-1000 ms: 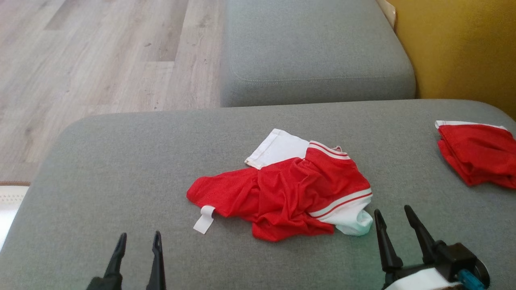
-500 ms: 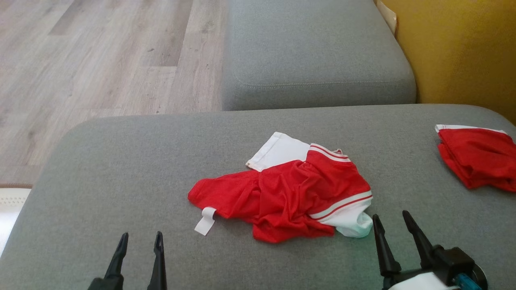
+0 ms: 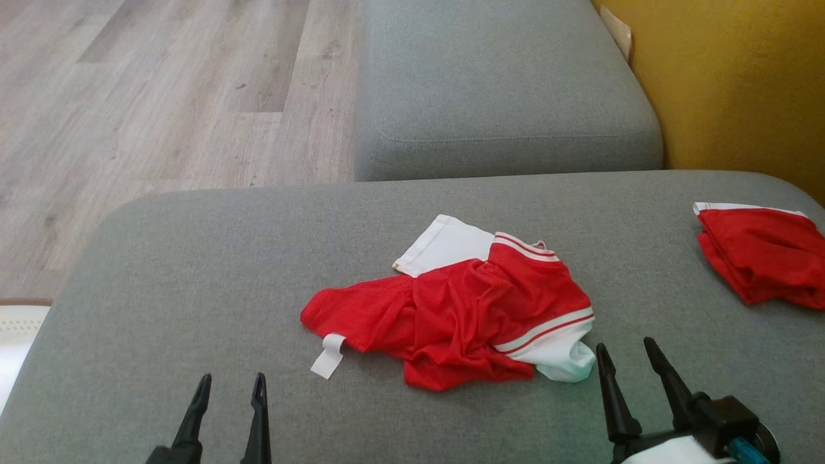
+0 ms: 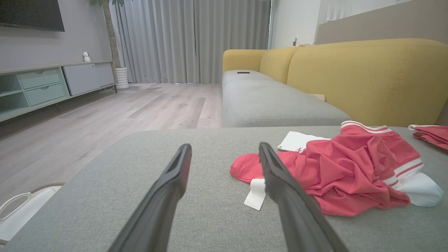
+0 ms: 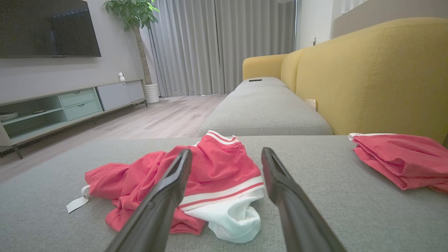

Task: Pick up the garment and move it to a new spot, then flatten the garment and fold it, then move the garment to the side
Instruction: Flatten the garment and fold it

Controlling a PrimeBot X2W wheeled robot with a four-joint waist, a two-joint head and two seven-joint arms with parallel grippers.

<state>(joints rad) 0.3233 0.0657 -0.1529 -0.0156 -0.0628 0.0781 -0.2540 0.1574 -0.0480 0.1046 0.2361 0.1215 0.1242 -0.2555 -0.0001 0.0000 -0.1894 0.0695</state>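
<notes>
A crumpled red garment (image 3: pixel 464 309) with white sleeves and striped trim lies in a heap at the middle of the grey cushion (image 3: pixel 193 283); the wrist views show the garment (image 4: pixel 343 171) (image 5: pixel 210 175) too. A white tag (image 3: pixel 327 356) sticks out at its near left. My left gripper (image 3: pixel 232 383) hovers open near the front edge, left of the heap and apart from it. Open as well, my right gripper (image 3: pixel 625 351) sits just off the garment's white sleeve (image 3: pixel 567 357), holding nothing.
A second red garment (image 3: pixel 760 264) lies folded at the cushion's right edge. Another grey seat cushion (image 3: pixel 503 84) extends beyond, with the yellow sofa back (image 3: pixel 741 77) on the right. Wooden floor (image 3: pixel 142 96) lies to the left, and a white object (image 3: pixel 16 325) sits low at the left.
The head camera has tilted slightly, shifting the whole picture down a little. Both grippers stay low at the front edge, open; the garment has not moved.
</notes>
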